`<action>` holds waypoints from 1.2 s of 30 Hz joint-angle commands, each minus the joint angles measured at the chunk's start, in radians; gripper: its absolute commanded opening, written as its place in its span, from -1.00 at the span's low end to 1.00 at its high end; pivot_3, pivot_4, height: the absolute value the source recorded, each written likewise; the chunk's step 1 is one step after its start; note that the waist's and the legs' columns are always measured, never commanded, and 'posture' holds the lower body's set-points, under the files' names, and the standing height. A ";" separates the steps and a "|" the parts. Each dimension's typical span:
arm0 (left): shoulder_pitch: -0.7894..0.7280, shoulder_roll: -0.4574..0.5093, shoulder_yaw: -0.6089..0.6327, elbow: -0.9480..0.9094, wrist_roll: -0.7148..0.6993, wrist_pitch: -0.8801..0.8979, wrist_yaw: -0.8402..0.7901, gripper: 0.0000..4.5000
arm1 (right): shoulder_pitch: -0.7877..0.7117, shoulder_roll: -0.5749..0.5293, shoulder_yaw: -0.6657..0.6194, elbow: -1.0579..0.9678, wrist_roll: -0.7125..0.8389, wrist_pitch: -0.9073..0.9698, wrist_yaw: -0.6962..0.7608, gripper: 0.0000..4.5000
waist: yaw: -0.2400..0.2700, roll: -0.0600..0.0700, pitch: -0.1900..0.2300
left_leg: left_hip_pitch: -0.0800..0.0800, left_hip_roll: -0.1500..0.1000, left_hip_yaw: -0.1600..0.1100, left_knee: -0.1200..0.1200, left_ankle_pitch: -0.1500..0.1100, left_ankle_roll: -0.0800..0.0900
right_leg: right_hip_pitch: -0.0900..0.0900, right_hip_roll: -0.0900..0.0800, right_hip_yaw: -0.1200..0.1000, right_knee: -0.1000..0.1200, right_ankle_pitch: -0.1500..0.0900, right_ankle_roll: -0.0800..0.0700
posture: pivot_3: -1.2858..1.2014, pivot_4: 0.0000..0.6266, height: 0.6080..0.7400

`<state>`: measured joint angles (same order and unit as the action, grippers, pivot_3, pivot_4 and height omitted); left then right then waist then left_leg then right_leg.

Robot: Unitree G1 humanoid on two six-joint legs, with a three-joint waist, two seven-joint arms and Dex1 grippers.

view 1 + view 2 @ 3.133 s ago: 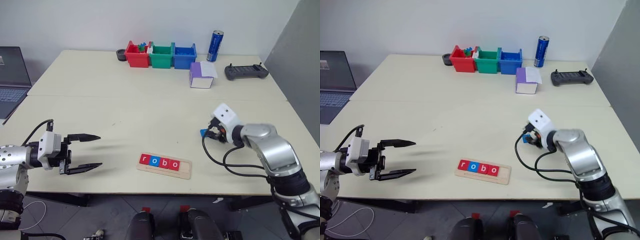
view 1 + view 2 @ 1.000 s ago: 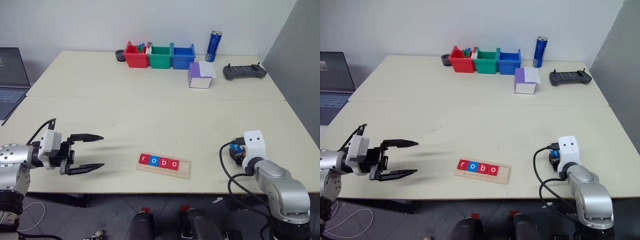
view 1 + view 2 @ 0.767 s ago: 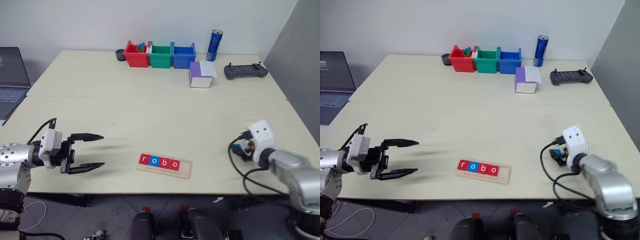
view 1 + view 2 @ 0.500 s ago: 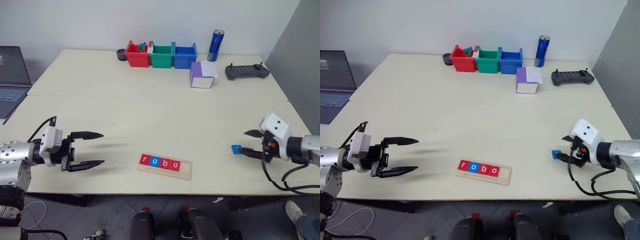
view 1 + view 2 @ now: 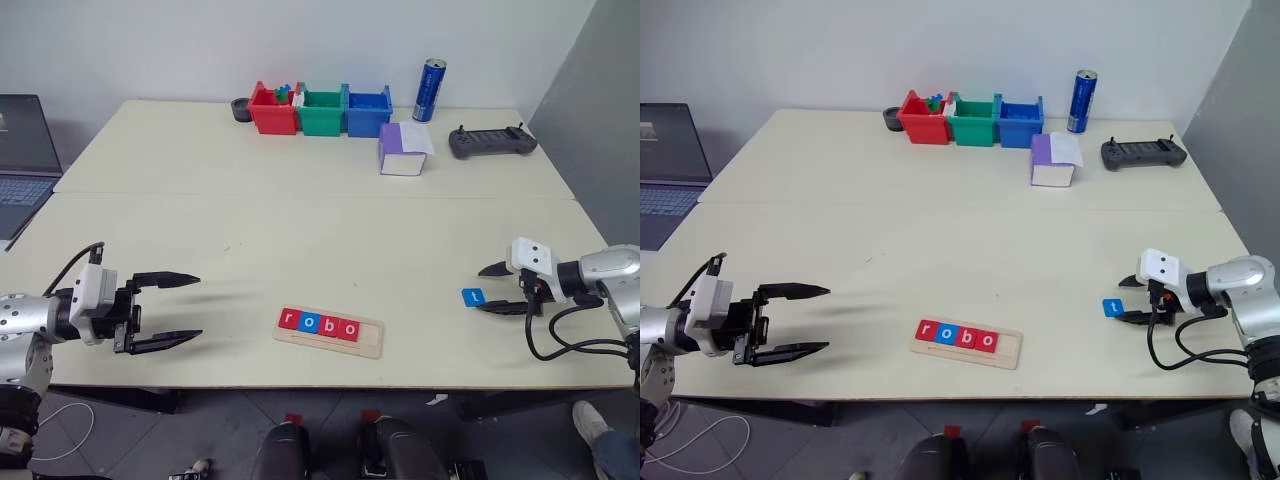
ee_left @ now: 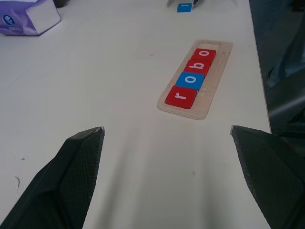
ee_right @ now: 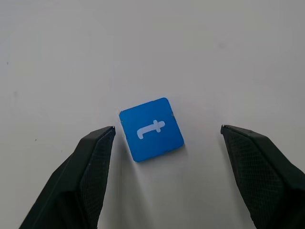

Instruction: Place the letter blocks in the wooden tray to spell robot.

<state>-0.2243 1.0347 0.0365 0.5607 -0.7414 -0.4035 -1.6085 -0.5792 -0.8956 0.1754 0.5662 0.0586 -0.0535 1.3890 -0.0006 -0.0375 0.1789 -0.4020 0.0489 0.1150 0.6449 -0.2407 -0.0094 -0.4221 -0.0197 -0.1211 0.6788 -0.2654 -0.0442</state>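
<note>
While the wooden tray (image 5: 329,331) reads "r o b o", the blue "t" block (image 5: 473,296) lies right of it on the worktop (image 5: 300,220), just before the right pincer (image 5: 497,289), spread wide. Left pincer (image 5: 170,309) gapes wide too, left of the tray.

Bright, even room light, no glare. Table (image 5: 300,230) evenly lit; soft faint shadows stretch ahead of the left gripper (image 5: 165,310). Head views sharp. Right wrist view crisp on the blue tile (image 7: 151,129) between the fingers (image 7: 90,167), which are slightly soft. Left wrist view mildly soft, far corners darker.
</note>
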 commanded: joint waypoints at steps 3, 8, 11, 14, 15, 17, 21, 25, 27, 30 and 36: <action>0.032 0.014 0.073 -0.036 0.004 -0.006 -0.006 1.00 | -0.046 0.011 0.027 0.069 -0.035 -0.070 0.057 0.67 | 0.001 0.000 0.000 | 0.000 0.000 0.000 0.000 0.000 0.000 | 0.000 0.000 0.000 0.000 0.000 0.000 | 0.03 -0.52 1.00; 0.050 0.010 0.099 -0.050 0.013 0.001 -0.006 1.00 | -0.032 0.009 0.038 0.097 -0.018 -0.115 0.148 0.40 | 0.001 0.000 0.000 | 0.001 0.000 0.000 0.000 0.000 0.000 | 0.001 0.000 0.000 0.000 0.000 0.000 | 0.03 -0.52 1.00; 0.056 0.009 0.108 -0.057 0.020 0.007 -0.006 1.00 | -0.033 0.011 0.027 0.097 -0.020 -0.114 0.138 -0.05 | 0.001 0.000 0.000 | 0.001 0.000 0.000 0.000 0.000 0.000 | 0.001 0.000 0.000 0.001 0.000 0.000 | 0.03 -0.52 1.00; 0.060 0.008 0.111 -0.066 0.023 0.014 -0.006 1.00 | -0.027 -0.002 0.039 0.049 -0.056 -0.073 0.096 -0.35 | 0.001 0.000 0.000 | 0.001 0.000 0.000 0.001 0.000 0.000 | 0.001 0.000 0.000 0.001 0.000 0.000 | 0.03 -0.52 1.00; 0.060 0.009 0.111 -0.068 0.024 0.016 -0.006 1.00 | -0.022 -0.011 0.047 0.004 -0.069 -0.008 0.088 -0.35 | 0.001 0.000 0.000 | 0.001 0.000 0.000 0.001 0.000 0.000 | 0.001 0.000 0.000 0.001 0.000 0.000 | 0.03 -0.52 1.00; 0.055 0.012 0.107 -0.070 0.024 0.021 -0.006 1.00 | -0.005 -0.020 0.036 -0.181 -0.047 0.231 0.065 -0.35 | 0.002 0.000 0.000 | 0.001 0.000 0.000 0.001 0.000 0.000 | 0.001 -0.001 0.000 0.001 0.000 0.000 | 0.03 -0.52 1.00; 0.053 0.018 0.103 -0.078 0.024 0.031 -0.006 1.00 | 0.075 -0.057 0.001 -0.587 -0.009 0.545 0.001 -0.35 | 0.002 0.001 0.000 | 0.001 0.000 0.000 0.000 0.000 0.000 | 0.000 -0.001 0.000 0.002 0.000 -0.001 | 0.03 -0.52 1.00; 0.049 0.020 0.099 -0.079 0.027 0.034 -0.006 1.00 | 0.093 0.000 -0.043 -0.947 0.076 0.877 -0.129 -0.35 | -0.001 0.001 0.000 | 0.000 0.001 -0.001 0.000 0.000 0.000 | -0.001 0.000 0.000 0.002 0.000 -0.001 | 0.03 -0.52 1.00; 0.048 0.017 0.093 -0.079 0.028 0.033 -0.006 1.00 | 0.116 0.034 -0.029 -1.054 0.086 0.973 -0.200 -0.35 | 0.002 0.001 0.000 | 0.001 0.001 -0.002 0.000 0.000 0.000 | 0.000 0.000 -0.001 0.001 0.000 -0.001 | 0.03 -0.52 1.00; 0.042 0.012 0.085 -0.078 0.031 0.032 -0.006 1.00 | 0.132 0.080 0.019 -1.167 0.098 1.083 -0.294 -0.35 | 0.004 0.001 0.000 | 0.000 0.000 -0.002 0.000 0.000 0.000 | 0.000 -0.001 -0.001 0.001 0.000 -0.001 | 0.03 -0.52 1.00; 0.026 0.005 0.067 -0.068 0.035 0.029 -0.006 1.00 | 0.110 0.180 0.173 -1.243 0.060 1.193 -0.481 -0.35 | 0.002 0.000 0.000 | -0.001 0.000 -0.002 0.000 0.000 0.000 | -0.001 -0.002 -0.001 0.001 0.000 -0.001 | 0.03 -0.52 1.00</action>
<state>-0.1874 1.0332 0.0981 0.5023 -0.7039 -0.3733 -1.6085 -0.4452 -0.7199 0.3438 -0.6445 0.1326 1.1229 0.9530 0.0016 -0.0374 0.1787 -0.4027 0.0484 0.1136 0.6453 -0.2409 -0.0095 -0.4227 -0.0214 -0.1220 0.6797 -0.2658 -0.0452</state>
